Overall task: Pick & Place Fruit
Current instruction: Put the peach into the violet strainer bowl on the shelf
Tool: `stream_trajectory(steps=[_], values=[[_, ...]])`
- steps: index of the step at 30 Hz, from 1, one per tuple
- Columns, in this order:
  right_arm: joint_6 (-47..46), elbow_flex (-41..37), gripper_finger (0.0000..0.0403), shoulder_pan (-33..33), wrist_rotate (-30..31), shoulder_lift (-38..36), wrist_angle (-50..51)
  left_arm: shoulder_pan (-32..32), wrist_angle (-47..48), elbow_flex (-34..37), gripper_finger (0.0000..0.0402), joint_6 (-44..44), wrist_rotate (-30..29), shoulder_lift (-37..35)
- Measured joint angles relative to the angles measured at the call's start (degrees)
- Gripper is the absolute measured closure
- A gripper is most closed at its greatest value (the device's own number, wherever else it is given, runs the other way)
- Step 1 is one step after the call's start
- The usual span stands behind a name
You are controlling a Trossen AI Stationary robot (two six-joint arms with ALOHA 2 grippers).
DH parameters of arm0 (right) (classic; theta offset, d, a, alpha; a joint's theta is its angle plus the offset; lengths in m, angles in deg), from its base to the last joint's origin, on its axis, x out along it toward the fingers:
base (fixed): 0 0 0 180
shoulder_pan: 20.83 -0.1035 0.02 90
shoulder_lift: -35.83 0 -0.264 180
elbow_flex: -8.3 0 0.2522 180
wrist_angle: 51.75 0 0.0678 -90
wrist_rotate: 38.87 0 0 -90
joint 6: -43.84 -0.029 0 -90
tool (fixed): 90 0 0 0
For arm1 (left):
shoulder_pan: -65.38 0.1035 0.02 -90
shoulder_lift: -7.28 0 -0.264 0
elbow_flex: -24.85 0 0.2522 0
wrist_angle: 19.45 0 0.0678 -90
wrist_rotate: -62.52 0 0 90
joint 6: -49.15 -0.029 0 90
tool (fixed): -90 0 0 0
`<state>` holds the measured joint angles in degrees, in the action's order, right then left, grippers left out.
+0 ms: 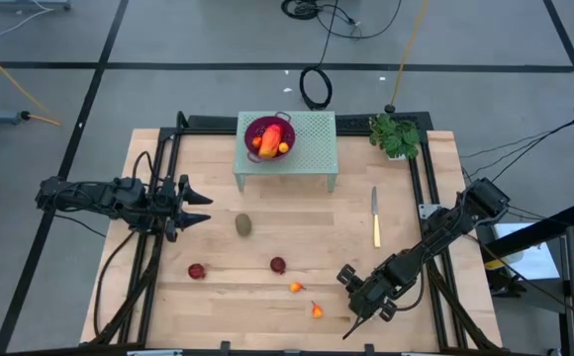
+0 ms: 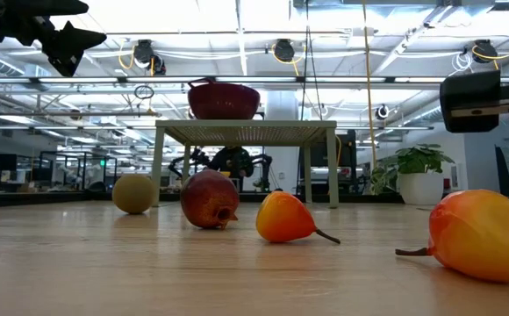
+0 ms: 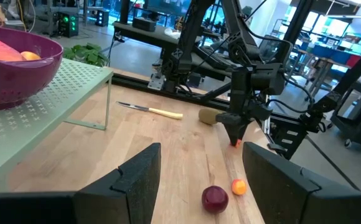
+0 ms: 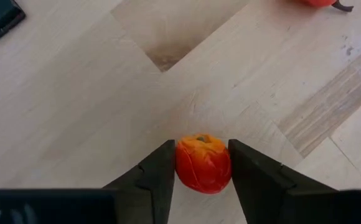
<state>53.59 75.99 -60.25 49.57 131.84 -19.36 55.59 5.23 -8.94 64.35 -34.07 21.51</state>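
Observation:
My right gripper [image 4: 202,171] stands near the table's front right, pointing steeply down, shut on a small orange-red fruit [image 4: 203,163]; in the high view the gripper [image 1: 358,300] hides this fruit. On the table lie a brown-green oval [image 1: 243,224], two dark red balls [image 1: 197,270] [image 1: 278,264] and two small orange-red fruits [image 1: 295,287] [image 1: 317,311]. A purple bowl [image 1: 267,124] on a green stand holds a red-orange oblong [image 1: 270,138]. My left gripper [image 1: 196,206] hovers open at the left, level, with nothing between its fingers. My right gripper pinches the small orange-red fruit by its two opposite sides [image 4: 180,165] between the two fingers [image 4: 159,174]. The fingers come slanting down from the table's right side. The fruit sits on the tabletop, its stem dimple facing up.
A yellow-handled knife [image 1: 375,218] lies on the right half of the table. The green perforated stand [image 1: 312,148] stands at the far middle, and a small plant [image 1: 396,135] at the far right. Bare wood lies in the table's middle.

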Motion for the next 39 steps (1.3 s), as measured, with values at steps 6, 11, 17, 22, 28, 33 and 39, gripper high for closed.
stream_trajectory(steps=[6,11,17,22,28,33,39], values=[[0.09,0.00,0.0277,0.00,0.02,0.00,-0.20,-0.01,0.00,0.00,0.0174,0.01,0.00,0.01],[0.11,0.00,0.0279,0.03,0.01,0.00,-0.42,0.01,0.00,0.00,0.0174,0.01,0.00,0.01],[-0.02,0.00,0.0280,0.92,0.02,0.00,-0.41,0.00,0.01,-0.01,0.0174,0.01,0.00,-0.01],[0.00,0.87,0.0280,2.67,0.02,0.00,-0.39,-0.01,0.00,0.00,0.0174,0.01,0.00,0.01],[0.63,3.45,0.0280,6.30,0.02,0.00,-0.41,-0.01,0.00,0.00,0.0174,0.01,0.00,-0.01],[2.36,6.57,0.0280,10.53,1.76,0.00,-0.37,0.01,0.00,0.00,0.0174,0.02,0.00,-0.01],[5.39,11.98,0.0280,16.59,6.13,0.00,-0.44,0.00,0.00,0.00,0.0174,0.02,0.00,0.00]])
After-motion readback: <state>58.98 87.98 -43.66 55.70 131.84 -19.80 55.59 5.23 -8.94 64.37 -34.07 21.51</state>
